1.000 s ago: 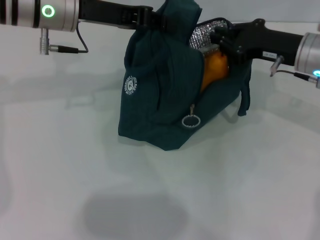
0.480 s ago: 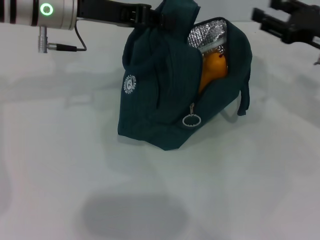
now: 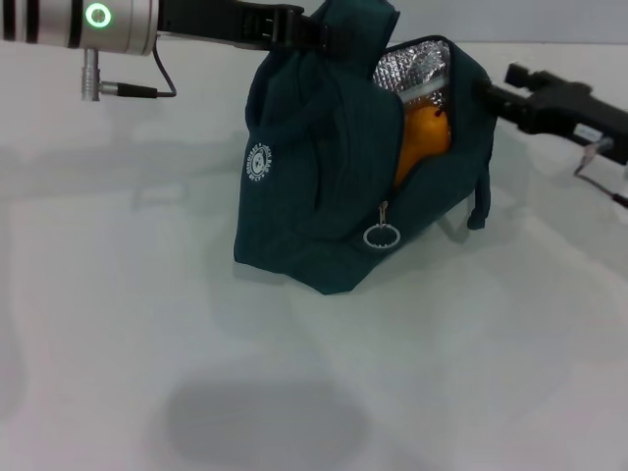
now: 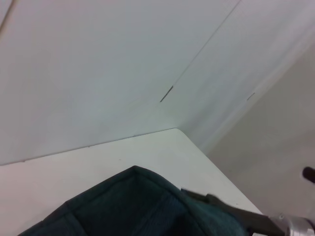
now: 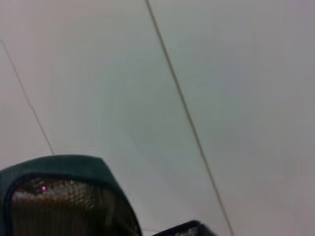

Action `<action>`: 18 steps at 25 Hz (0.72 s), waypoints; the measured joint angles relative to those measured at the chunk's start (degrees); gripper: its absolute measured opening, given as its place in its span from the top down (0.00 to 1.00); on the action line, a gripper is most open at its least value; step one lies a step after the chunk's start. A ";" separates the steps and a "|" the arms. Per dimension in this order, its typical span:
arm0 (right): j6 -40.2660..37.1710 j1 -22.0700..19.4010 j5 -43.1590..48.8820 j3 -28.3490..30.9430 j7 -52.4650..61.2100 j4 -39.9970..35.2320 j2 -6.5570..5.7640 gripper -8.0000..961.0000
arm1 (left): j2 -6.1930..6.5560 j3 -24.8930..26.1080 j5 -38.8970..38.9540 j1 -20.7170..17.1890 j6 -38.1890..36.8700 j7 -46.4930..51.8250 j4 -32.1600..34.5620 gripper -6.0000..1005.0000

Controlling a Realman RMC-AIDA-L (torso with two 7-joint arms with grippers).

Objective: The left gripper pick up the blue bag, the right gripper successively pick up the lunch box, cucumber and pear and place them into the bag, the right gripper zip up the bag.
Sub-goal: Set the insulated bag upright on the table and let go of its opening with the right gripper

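The bag [image 3: 334, 186] stands on the pale, matte counter [image 3: 294, 392], a soft teal fabric shape that slumps a little, its base resting on the surface and its top pulled up toward the upper middle of the head view. Its weave looks fine and dull, with a small round white logo [image 3: 258, 164] stitched on the side facing the robot's left. The mouth gapes open on the side toward the robot's right, showing a crinkled silver foil lining [image 3: 412, 69] that glints in small facets. Below the opening a thin metal ring pull [image 3: 380, 236] hangs from the zip, lying against the fabric. One strap [image 3: 481, 191] droops down the bag's right end.

Inside the opening sits the pear [image 3: 422, 137], smooth and orange-yellow, rounded, partly hidden by the fabric edge; its top nears the foil.

The left pincer [image 3: 312, 31] comes in from the upper left on a silver cylindrical wrist with a green ring light [image 3: 96, 17]. Its black fingers are pressed together on the top of the bag, pinching the fabric where it bunches.

The right pincer [image 3: 491, 94] is black and angular, reaching in from the right edge, its tip just beside the bag's upper right corner. Its fingers are spread.

The left wrist view shows the bag's ribbed teal top [image 4: 142, 206]; the right wrist view shows its rounded rim and foil.
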State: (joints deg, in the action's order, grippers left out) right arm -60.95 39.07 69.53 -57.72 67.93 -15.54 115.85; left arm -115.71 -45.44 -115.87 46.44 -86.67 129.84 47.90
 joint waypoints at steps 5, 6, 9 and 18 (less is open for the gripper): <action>0.41 2.88 -0.02 -0.11 0.08 5.11 0.32 0.26 | -0.16 0.00 0.08 -0.14 0.02 -0.65 0.00 0.95; 0.53 3.23 -0.02 -0.11 0.28 5.71 0.33 0.27 | -0.17 0.00 0.10 -0.20 0.02 -0.73 0.00 0.95; 2.24 4.48 0.28 -0.52 1.81 7.68 0.33 0.32 | -0.22 0.00 0.14 -0.28 0.02 -0.83 -0.32 0.95; 3.50 3.73 0.19 -3.07 2.87 8.11 0.33 0.45 | -0.17 0.09 0.96 -0.80 0.02 -1.15 -2.01 0.95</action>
State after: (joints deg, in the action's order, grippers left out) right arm -57.44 42.80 69.72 -60.79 70.79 -7.44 116.19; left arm -115.87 -45.34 -114.91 45.64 -86.65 128.70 45.88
